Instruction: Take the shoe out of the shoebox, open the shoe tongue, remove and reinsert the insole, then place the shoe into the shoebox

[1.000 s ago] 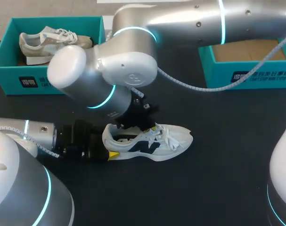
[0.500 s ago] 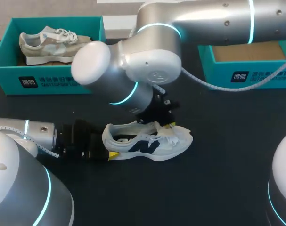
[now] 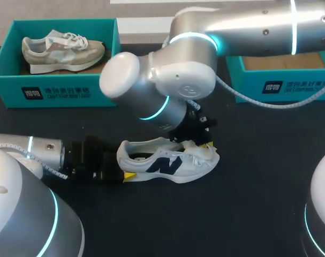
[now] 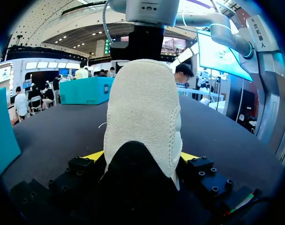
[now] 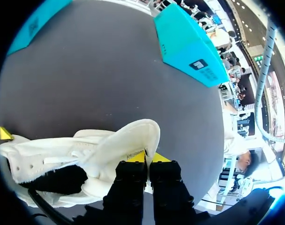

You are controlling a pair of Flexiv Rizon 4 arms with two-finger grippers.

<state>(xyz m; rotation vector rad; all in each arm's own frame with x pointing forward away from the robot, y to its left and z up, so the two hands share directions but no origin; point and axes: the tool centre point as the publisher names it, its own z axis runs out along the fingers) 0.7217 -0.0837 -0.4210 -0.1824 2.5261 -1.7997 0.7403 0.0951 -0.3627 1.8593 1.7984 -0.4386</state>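
Teal cardboard shoebox is set at table's far-left corner, second teal shoebox at far-right; white navy-logo sneaker is clamped at heel by left gripper, tongue pinched by right gripper.

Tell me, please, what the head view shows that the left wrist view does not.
Only the head view: a beige sneaker lying in the teal shoebox at the table's far left, and the white sneaker seen side-on, with its navy logo. Only the left wrist view: both yellow fingertips of the left gripper, one against each side of the heel. Both: the white sneaker, the right gripper above it, and the second teal shoebox.
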